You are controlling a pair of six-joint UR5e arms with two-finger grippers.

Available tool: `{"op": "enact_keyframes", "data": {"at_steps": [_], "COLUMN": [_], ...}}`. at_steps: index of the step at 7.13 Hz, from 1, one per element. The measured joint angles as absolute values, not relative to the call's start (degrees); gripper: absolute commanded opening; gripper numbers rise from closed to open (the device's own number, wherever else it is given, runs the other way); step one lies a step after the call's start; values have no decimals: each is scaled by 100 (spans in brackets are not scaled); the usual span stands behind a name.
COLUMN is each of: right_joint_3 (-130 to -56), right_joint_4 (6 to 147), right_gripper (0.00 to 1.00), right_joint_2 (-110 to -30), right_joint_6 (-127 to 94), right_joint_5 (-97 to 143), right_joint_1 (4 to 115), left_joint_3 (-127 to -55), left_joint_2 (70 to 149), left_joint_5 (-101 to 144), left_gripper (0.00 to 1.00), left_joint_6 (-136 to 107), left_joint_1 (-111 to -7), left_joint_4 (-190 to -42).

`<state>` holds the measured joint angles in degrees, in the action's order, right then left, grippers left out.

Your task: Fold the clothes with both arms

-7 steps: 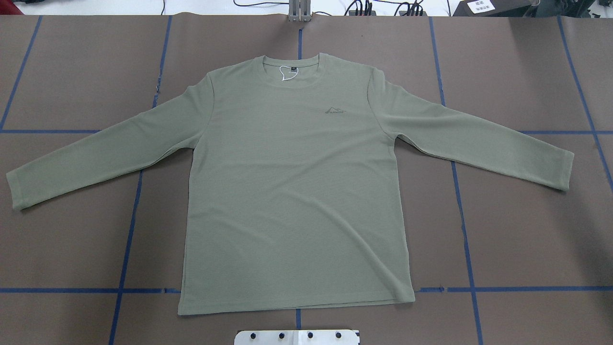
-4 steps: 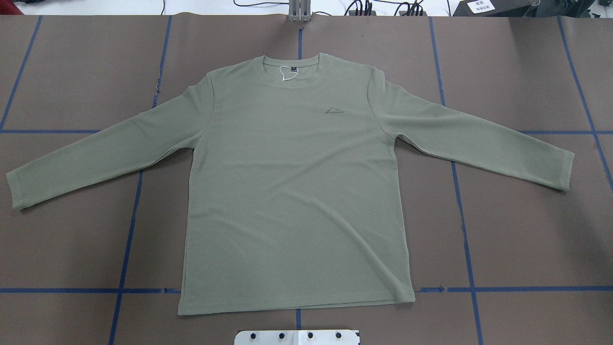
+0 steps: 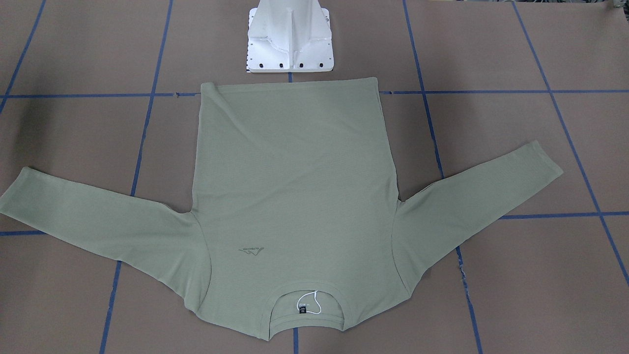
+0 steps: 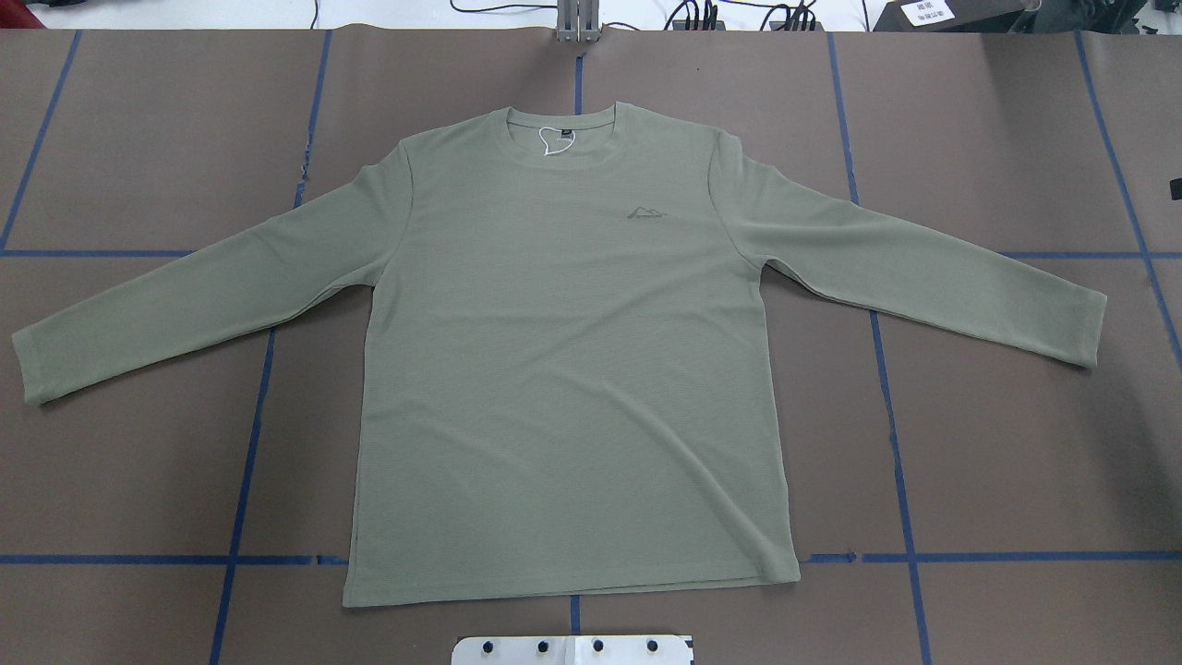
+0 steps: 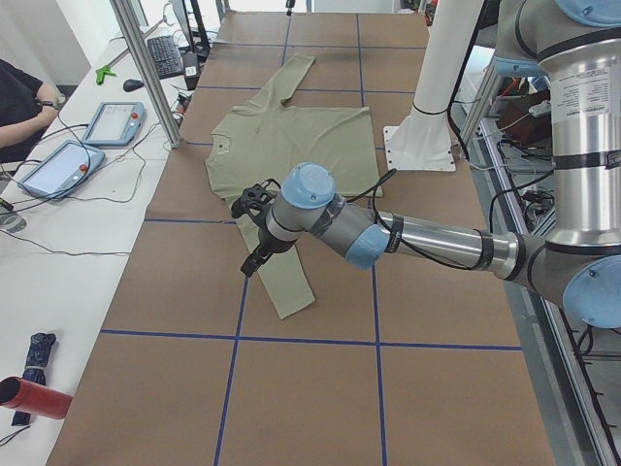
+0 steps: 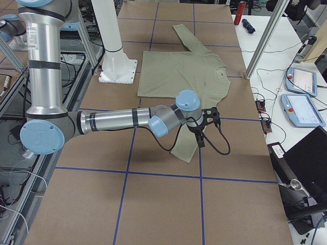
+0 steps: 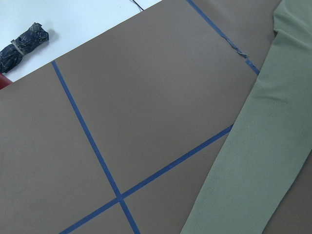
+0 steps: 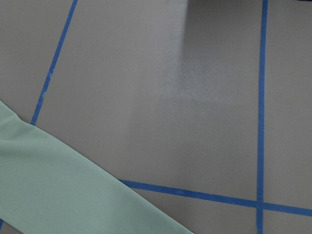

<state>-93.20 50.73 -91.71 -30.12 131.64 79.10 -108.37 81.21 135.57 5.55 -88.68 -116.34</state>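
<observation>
The sage-green long-sleeved shirt [image 4: 563,369] lies flat, front up, with both sleeves spread; its neck is at the far edge and its hem by the robot base. It also shows in the front-facing view [image 3: 295,172]. My left gripper [image 5: 254,243] hovers above the left sleeve [image 7: 253,161] in the exterior left view; I cannot tell if it is open. My right gripper [image 6: 203,133] hovers above the right sleeve [image 8: 48,180] in the exterior right view; I cannot tell its state. A small dark sliver [image 4: 1176,189] shows at the overhead view's right edge.
The white pedestal base [image 3: 291,39] stands just behind the hem. Blue tape lines cross the brown table cover [image 4: 997,443]. On the side table are teach pendants [image 5: 114,121], a metal post [image 5: 146,68] and a folded dark umbrella [image 7: 22,41].
The shirt has not moved. A small dark sliver has appeared at the right edge of the overhead view.
</observation>
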Motion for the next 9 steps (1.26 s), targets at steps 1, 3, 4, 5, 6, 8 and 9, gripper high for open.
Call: {"op": "enact_keyframes", "data": {"at_steps": [1, 3, 4, 5, 6, 8, 9], "right_joint_3": [-8840, -8296, -8040, -7745, -7469, -7273, -7241], "right_joint_4": [3827, 2803, 2571, 2239, 1898, 1649, 1622], "right_gripper": [98, 91, 88, 82, 74, 73, 73], "right_joint_2": [-9269, -9358, -9365, -9367, -9369, -9361, -9353], "right_joint_6": [-3879, -4633, -4708, -4747, -4776, -4790, -4788], "right_joint_5": [12984, 12166, 11689, 11504, 11484, 11532, 11542], "right_joint_1": [7609, 6859, 6533, 6392, 6337, 6304, 6288], "left_joint_3": [-10851, -10875, -10878, -10880, -10881, -10880, -10876], "left_joint_2": [8098, 8052, 8046, 8044, 8043, 8034, 8029], "left_joint_5": [13562, 13569, 13570, 13570, 13570, 13576, 13578], "left_gripper": [100, 100, 100, 100, 100, 100, 100], "left_joint_6": [559, 568, 572, 576, 579, 586, 588], "left_joint_1": [-8868, -8868, -8871, -8874, -8875, -8877, -8877], "left_joint_4": [-11638, -11644, -11645, -11645, -11646, -11645, -11646]}}
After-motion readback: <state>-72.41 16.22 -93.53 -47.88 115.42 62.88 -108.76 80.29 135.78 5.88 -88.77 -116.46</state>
